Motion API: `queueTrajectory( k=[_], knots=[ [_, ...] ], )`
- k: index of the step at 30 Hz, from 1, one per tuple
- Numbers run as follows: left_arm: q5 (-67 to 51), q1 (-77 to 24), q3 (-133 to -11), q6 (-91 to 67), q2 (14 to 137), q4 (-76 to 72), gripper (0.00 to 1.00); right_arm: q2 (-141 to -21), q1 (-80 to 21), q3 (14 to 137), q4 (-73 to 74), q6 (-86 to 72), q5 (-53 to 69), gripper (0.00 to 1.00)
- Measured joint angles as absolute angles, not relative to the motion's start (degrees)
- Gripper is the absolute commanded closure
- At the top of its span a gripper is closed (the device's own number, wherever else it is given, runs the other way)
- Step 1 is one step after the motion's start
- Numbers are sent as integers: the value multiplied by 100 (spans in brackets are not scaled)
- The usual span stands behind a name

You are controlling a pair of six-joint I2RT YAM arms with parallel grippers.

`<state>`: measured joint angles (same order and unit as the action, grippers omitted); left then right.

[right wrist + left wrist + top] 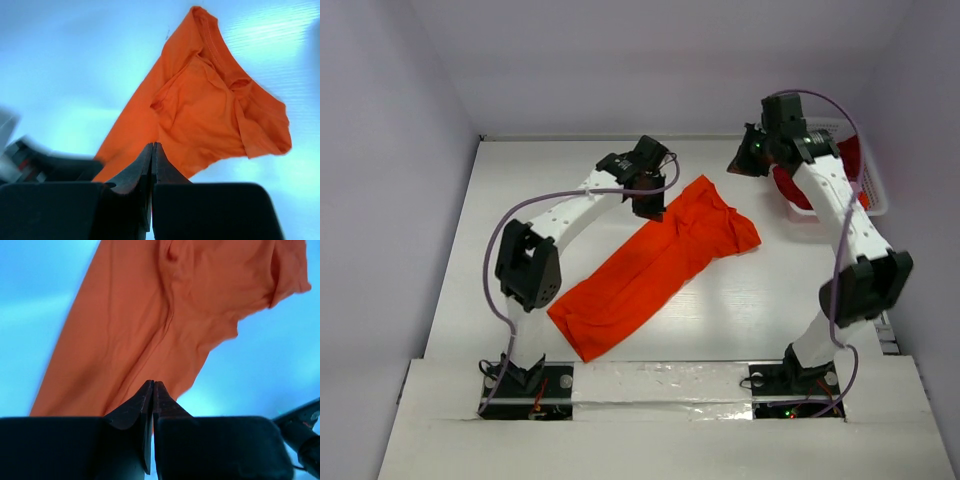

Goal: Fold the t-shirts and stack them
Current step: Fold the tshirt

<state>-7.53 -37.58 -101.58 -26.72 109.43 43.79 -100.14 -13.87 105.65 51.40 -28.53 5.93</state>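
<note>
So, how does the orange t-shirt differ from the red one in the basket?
Place: the orange t-shirt lies on the table; the red t-shirt sits in the white basket at the far right.
Shape: the orange one is stretched into a long diagonal strip; the red one is bunched.
View: the orange one shows whole; the red one is mostly hidden behind the right arm.
Shared: both are plain cloth, not yet stacked.

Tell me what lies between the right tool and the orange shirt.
Nothing but a bare stretch of table lies between the right tool and the shirt. The top view shows this best.
</note>
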Motion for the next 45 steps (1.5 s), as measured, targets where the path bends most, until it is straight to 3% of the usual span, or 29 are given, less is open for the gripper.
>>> queueTrajectory(
  k=[5, 12, 22, 31, 45],
  knots=[
    [-895, -3771, -10615, -2499, 11826, 3981, 100, -8930, -1387, 9813, 5124, -2908, 558, 100],
    [-1299, -3863, -11583, -2307, 12982, 3809, 100, -8532, -1387, 9218, 5391, -2939, 482, 100],
    [-2270, -4252, -12005, -2102, 13314, 3229, 100, -7983, -1387, 8436, 5472, -3004, 408, 100],
    [-2401, -4375, -12916, -2025, 14156, 2812, 100, -7752, -1387, 8195, 5546, -3030, 327, 100],
    [-2764, -3544, -13249, -2679, 15074, 2248, 100, -6963, -1387, 8112, 5900, -3242, 222, 100]
  ],
)
